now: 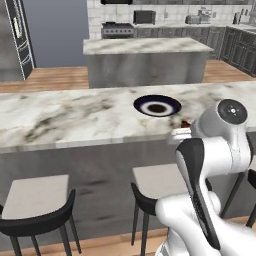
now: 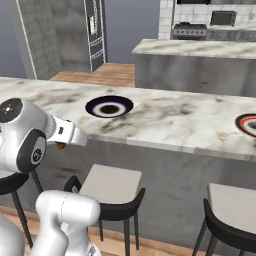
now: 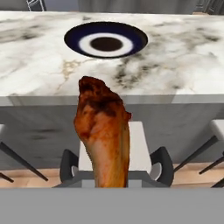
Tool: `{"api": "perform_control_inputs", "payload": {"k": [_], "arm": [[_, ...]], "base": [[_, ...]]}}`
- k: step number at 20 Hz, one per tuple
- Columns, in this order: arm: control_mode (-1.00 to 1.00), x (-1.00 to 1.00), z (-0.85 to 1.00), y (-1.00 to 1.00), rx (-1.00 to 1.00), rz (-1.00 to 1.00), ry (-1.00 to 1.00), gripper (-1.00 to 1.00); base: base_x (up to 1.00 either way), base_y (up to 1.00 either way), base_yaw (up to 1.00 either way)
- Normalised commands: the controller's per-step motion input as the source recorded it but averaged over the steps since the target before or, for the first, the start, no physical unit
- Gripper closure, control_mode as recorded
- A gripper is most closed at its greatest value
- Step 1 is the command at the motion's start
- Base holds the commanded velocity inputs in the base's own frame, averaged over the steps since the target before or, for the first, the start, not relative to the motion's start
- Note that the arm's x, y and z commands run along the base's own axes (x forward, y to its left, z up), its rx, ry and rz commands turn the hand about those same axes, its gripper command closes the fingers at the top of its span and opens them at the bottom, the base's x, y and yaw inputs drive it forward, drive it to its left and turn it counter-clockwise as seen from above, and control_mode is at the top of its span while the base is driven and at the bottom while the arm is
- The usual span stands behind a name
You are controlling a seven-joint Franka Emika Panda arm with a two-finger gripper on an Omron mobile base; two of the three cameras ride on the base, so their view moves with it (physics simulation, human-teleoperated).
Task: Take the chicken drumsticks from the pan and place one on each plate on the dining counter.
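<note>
ITEM: chicken drumstick (image 3: 103,133). Orange-brown, elongated. Hand view: long axis runs up from bottom edge, darker knobbly end uppermost, pointing toward the worktop. Lower end drops out of sight at bottom of view.

TOOL (image 2: 61,145): grey fingers visible at bottom of hand view, one each side of the meat; jaws hidden by the wrist in both base views. Drumstick rides fixed along tool axis, so judged pinched on it. A small orange-brown bit peeks below the wrist in right base view.

TARGET: plate (image 3: 106,41). Dark rim, pale ring, dark centre; looks bare. Sits on the marble dining worktop (image 1: 60,117), set back from its front edge.

KEY RELATION: plate lies ahead of and beyond the tool. Drumstick is short of the worktop edge, above the stools (image 1: 35,200), not yet over marble. Its long axis points nearly at the plate, a shade to one side.

2nd plate (image 2: 248,125): reddish rim, far right on same worktop, well apart from the first.

NEXT (est.): fwd reach over the edge, then lower onto plate centre. Risk: meat rolling off the shallow rim on release.
</note>
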Motion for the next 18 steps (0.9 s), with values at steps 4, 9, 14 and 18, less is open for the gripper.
{"api": "perform_control_inputs", "payload": {"k": [4,9,14,18], "arm": [[-1.0,0.02,0.45,0.0,0.01,0.0,0.0,1.0],[-1.0,0.51,0.25,0.0,0.02,0.0,0.01,1.0],[-1.0,0.73,0.12,0.0,0.01,0.0,0.0,1.0],[-1.0,0.82,0.0,0.0,0.0,-0.02,0.0,1.0]], "base": [[0.0,0.0,0.0],[0.0,0.0,0.0],[0.0,0.0,0.0],[0.0,0.0,0.0]]}}
